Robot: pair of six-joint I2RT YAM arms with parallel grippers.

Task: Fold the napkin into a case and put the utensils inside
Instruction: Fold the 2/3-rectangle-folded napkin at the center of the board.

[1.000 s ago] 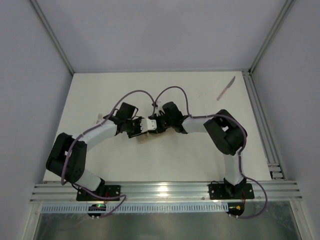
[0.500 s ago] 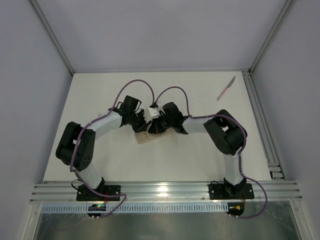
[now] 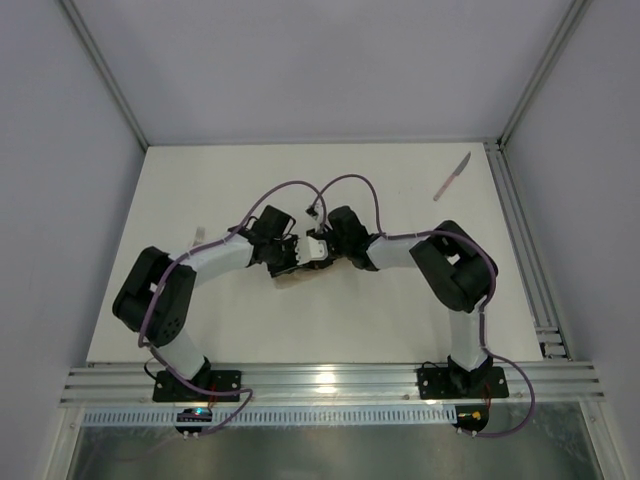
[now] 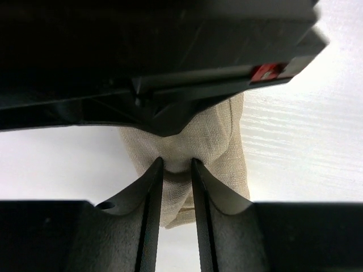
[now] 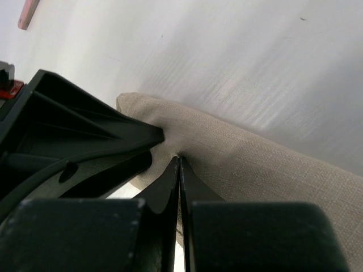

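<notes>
The beige napkin lies folded into a narrow bundle at mid table, mostly hidden under both grippers. My left gripper is closed on a fold of the napkin; cloth fills the narrow gap between its fingers. My right gripper meets it from the right, its jaws pinched on the cloth at the tips. The knife, pinkish handle and grey blade, lies at the far right; its handle end shows in the right wrist view. A thin pale piece lies just beyond my left forearm.
The white table ends at a metal rail on the right. Purple cables loop above both wrists. My left gripper's black body crowds the right wrist view.
My left gripper lifted and turned half a second ago, then came back down onto the napkin beside the right gripper. Its elbow swung inward. The right arm barely moved.
</notes>
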